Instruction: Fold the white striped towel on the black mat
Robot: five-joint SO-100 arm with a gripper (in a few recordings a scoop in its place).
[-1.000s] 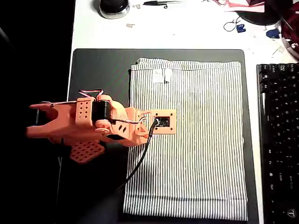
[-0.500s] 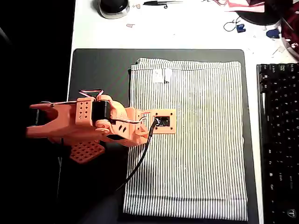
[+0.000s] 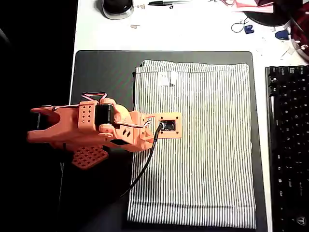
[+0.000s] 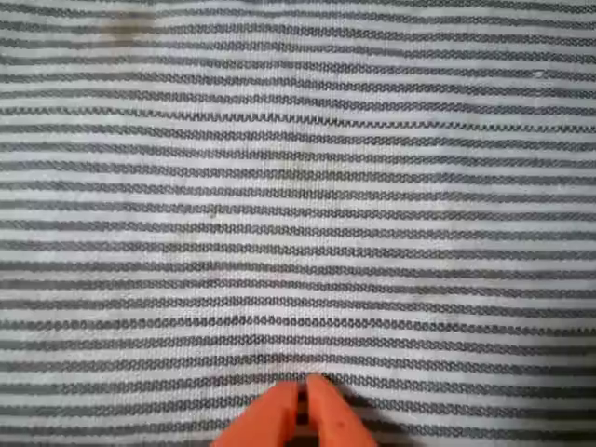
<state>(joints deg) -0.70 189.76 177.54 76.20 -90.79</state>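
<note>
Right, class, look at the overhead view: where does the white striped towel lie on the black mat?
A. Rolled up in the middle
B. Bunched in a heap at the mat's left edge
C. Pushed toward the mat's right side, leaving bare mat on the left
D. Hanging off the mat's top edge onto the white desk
C: the white striped towel lies flat, reaching close to the right edge of the black mat, with a broad bare strip of mat on the left.

Black keyboard point(image 3: 288, 145) at right edge; pen point(image 3: 166, 3) near top edge.
</note>
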